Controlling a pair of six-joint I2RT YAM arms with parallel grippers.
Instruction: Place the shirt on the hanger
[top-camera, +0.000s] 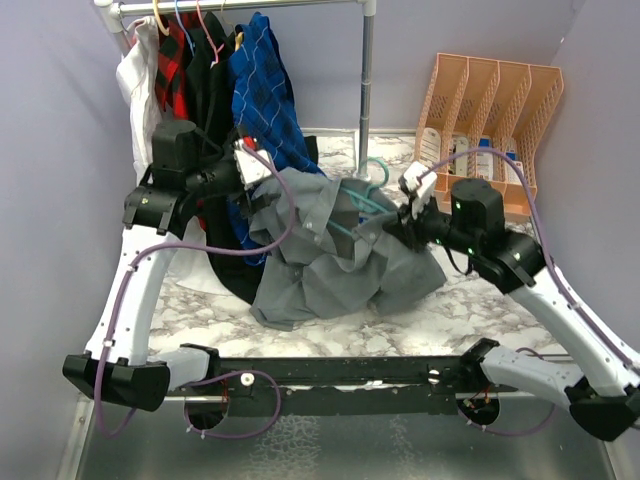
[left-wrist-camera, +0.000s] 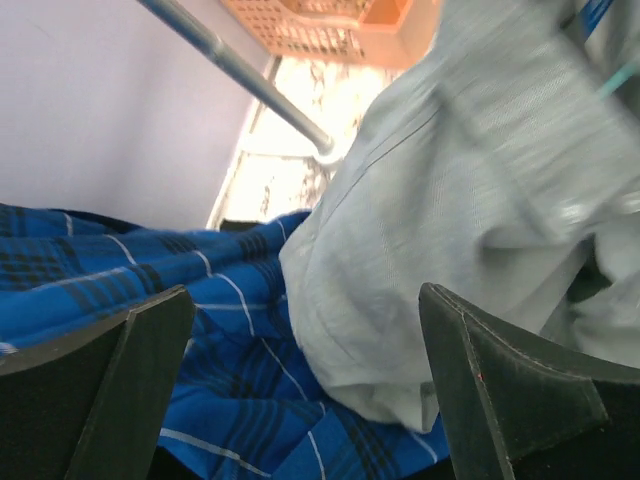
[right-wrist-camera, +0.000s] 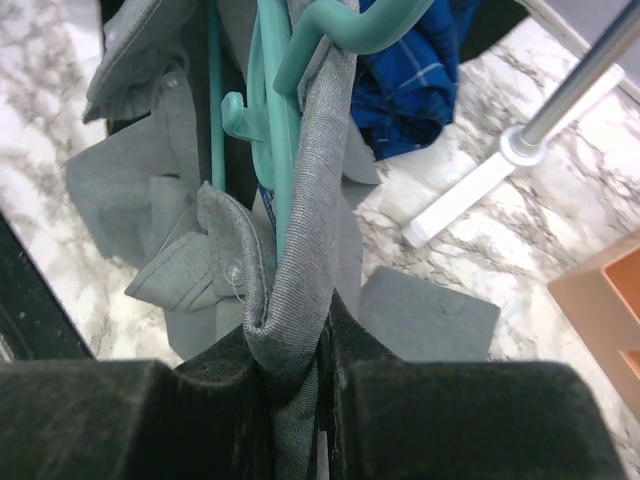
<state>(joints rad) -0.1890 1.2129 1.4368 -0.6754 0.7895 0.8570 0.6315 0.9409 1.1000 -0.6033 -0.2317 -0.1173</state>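
Note:
The grey shirt (top-camera: 330, 255) hangs bunched between both arms above the marble table (top-camera: 470, 310). The teal hanger (top-camera: 365, 205) pokes out of its folds, hook (top-camera: 378, 172) upward. My left gripper (top-camera: 268, 190) is at the shirt's left upper edge. In the left wrist view that gripper (left-wrist-camera: 305, 390) is open, with a grey shirt (left-wrist-camera: 430, 270) fold lying loose between the fingers (left-wrist-camera: 500, 390). My right gripper (top-camera: 392, 222) is at the shirt's right side. The right wrist view shows this gripper (right-wrist-camera: 300, 370) shut on a fold of the shirt (right-wrist-camera: 300, 270), with the hanger (right-wrist-camera: 280, 130) running down beside the fold.
A clothes rack (top-camera: 367, 70) stands at the back with a blue plaid shirt (top-camera: 262, 90), a red-and-black plaid shirt (top-camera: 178, 60) and other garments hanging. The blue plaid cloth (left-wrist-camera: 200, 330) lies right under my left fingers. An orange file organiser (top-camera: 490, 110) stands at the back right.

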